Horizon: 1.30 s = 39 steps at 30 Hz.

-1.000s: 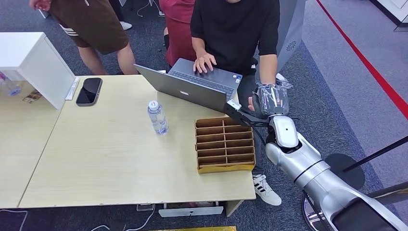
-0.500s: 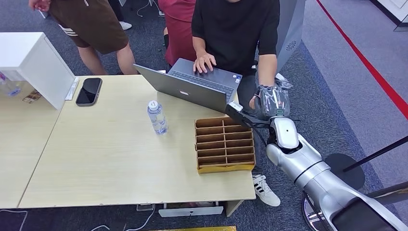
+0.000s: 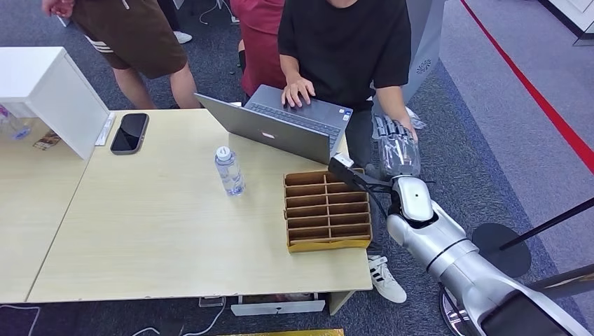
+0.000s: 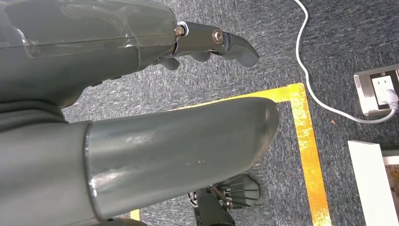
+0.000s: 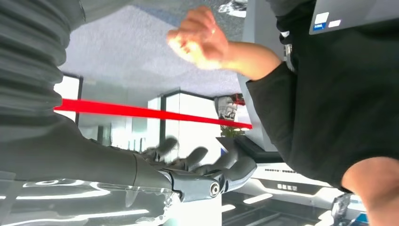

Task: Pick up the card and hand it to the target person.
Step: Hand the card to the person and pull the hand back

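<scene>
Seemingly the handover is at its end: the card cannot be made out in either robot hand, and whether the person in the black T-shirt (image 3: 343, 49) has it in the loosely closed hand (image 5: 197, 37) I cannot tell.

At the pale wooden table's (image 3: 140, 224) far-left corner lies a black smartphone (image 3: 130, 131) beside a white box (image 3: 49, 91), out of the working area. Nearer the middle stands a clear plastic water bottle (image 3: 229, 170), upright. A grey open laptop (image 3: 280, 126) sits at the far edge, turned toward the person typing on it. The brown cardboard divider tray (image 3: 326, 210) rests at the right edge, within the right arm's reach — presumably where cards are kept; its slots look bare.

Off the table's right edge, the right hand (image 3: 398, 145) is raised beside the person's forearm, fingers (image 5: 207, 162) spread and holding nothing. The left hand (image 4: 211, 42) hangs over the floor, fingers loosely curled, released, holding nothing.

Grey carpet covers the room — a red line (image 3: 525, 84) crosses it at right, yellow tape (image 4: 308, 141) and a white cable (image 4: 310, 70) lie below.
</scene>
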Motion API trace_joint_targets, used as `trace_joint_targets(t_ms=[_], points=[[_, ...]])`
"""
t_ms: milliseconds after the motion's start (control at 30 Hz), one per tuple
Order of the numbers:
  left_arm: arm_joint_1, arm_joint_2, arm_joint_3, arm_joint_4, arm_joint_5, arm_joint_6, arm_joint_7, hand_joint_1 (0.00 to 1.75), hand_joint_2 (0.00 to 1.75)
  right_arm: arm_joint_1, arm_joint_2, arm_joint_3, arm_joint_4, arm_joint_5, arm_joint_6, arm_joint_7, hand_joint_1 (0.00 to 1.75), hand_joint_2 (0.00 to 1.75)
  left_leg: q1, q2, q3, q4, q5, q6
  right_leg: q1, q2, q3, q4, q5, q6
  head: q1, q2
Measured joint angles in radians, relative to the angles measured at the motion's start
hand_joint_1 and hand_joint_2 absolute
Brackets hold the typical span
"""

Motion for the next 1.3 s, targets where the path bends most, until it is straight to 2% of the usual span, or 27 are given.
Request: trace_joint_targets(t_ms=[67, 133, 200, 300, 367, 467, 600, 667, 967, 1067, 1133, 1200, 1300], points=[[0.002, -0.003, 0.004, 0.0, 0.003, 0.002, -0.004, 0.0, 0.0, 0.039, 0.023, -0.088, -0.052, -0.005, -0.043, -0.048, 0.0, 1.75, 0.0, 0.0, 0.0, 0.0, 0.0, 0.0, 0.0, 0.0, 0.0, 0.0, 0.0, 0.0, 0.0, 0.0], [0.003, -0.004, 0.007, 0.0, 0.006, 0.004, -0.007, 0.0, 0.0, 0.093, 0.08, -0.24, -0.12, 0.02, -0.043, -0.136, 0.0, 1.75, 0.0, 0.0, -0.001, 0.0, 0.0, 0.0, 0.0, 0.0, -0.001, 0.001, 0.0, 0.0, 0.0, 0.0], [0.005, -0.006, 0.01, 0.0, 0.009, 0.004, -0.012, 0.0, 0.0, 0.148, 0.161, -0.409, -0.191, 0.036, -0.043, -0.256, 0.0, 1.75, 0.0, 0.001, 0.0, 0.0, 0.0, 0.0, 0.0, 0.001, -0.001, 0.001, 0.0, 0.0, 0.0, 0.0], [0.006, -0.007, 0.013, 0.0, 0.013, 0.004, -0.019, 0.0, 0.0, 0.202, 0.281, -0.599, -0.264, -0.021, -0.043, -0.46, 0.0, 1.75, 0.0, 0.003, -0.001, 0.0, 0.0, 0.0, 0.0, 0.003, -0.002, 0.002, 0.0, -0.001, 0.0, 0.0], [0.007, -0.008, 0.017, 0.0, 0.016, 0.005, -0.022, 0.0, 0.0, 0.218, 0.31, -0.626, -0.28, -0.108, -0.043, -0.531, 0.0, 1.75, 0.0, 0.003, -0.001, 0.0, 0.0, -0.001, 0.0, 0.003, -0.003, 0.003, 0.0, -0.001, 0.0, 0.0], [0.009, -0.006, 0.025, 0.0, 0.024, 0.008, -0.03, 0.0, 0.0, 0.228, 0.276, -0.54, -0.288, -0.307, -0.043, -0.543, 0.0, 1.75, 0.0, 0.0, -0.002, 0.001, 0.0, 0.0, 0.0, 0.001, -0.002, 0.002, 0.0, 0.0, 0.0, 0.0], [0.013, -0.001, 0.04, 0.001, 0.037, 0.008, -0.043, 0.0, 0.0, 0.23, 0.2, -0.364, -0.273, -0.645, -0.043, -0.557, 0.0, 1.75, 0.001, -0.001, -0.001, 0.0, 0.0, 0.0, 0.001, -0.001, 0.0, 0.001, 0.0, 0.0, 0.0, 0.0], [0.015, 0.001, 0.045, 0.002, 0.042, 0.008, -0.047, 0.0, 0.0, 0.238, 0.19, -0.321, -0.254, -0.726, -0.043, -0.581, 0.0, 1.75, 0.001, 0.0, -0.001, 0.001, 0.0, 0.001, 0.001, 0.0, 0.0, 0.001, 0.0, 0.0, 0.0, 0.0], [0.017, 0.001, 0.047, 0.002, 0.044, 0.008, -0.05, 0.0, 0.0, 0.244, 0.193, -0.308, -0.235, -0.757, -0.043, -0.607, 0.0, 1.75, 0.0, 0.001, 0.0, 0.001, 0.0, 0.0, 0.0, 0.001, 0.0, 0.001, 0.0, 0.0, 0.0, 0.0], [0.02, 0.002, 0.053, 0.001, 0.05, 0.009, -0.053, 0.0, 0.0, 0.262, 0.181, -0.247, -0.227, -0.872, -0.031, -0.611, 0.0, 1.75, 0.0, 0.002, 0.0, 0.0, 0.0, 0.0, 0.0, 0.001, 0.0, 0.0, 0.0, 0.0, 0.0, 0.0], [0.024, 0.002, 0.059, 0.001, 0.055, 0.009, -0.057, 0.0, 0.0, 0.287, 0.182, -0.179, -0.201, -0.965, -0.03, -0.645, 0.0, 1.75, 0.001, 0.001, 0.0, 0.0, 0.0, 0.0, 0.001, 0.001, 0.001, 0.0, 0.0, 0.0, 0.0, 0.0], [0.027, 0.003, 0.061, 0.002, 0.058, 0.008, -0.059, 0.0, 0.0, 0.308, 0.199, -0.151, -0.174, -0.994, -0.04, -0.683, 0.0, 1.75, 0.001, 0.002, 0.002, -0.001, 0.0, 0.0, 0.001, 0.002, 0.002, -0.002, 0.001, 0.0, 0.0, 0.0], [0.03, 0.004, 0.06, 0.002, 0.058, 0.009, -0.057, 0.0, 0.0, 0.322, 0.219, -0.158, -0.154, -1.01, -0.043, -0.721, 0.0, 1.75, 0.001, 0.003, 0.003, -0.002, 0.0, 0.0, 0.001, 0.003, 0.003, -0.002, 0.001, 0.0, 0.0, 0.0]])
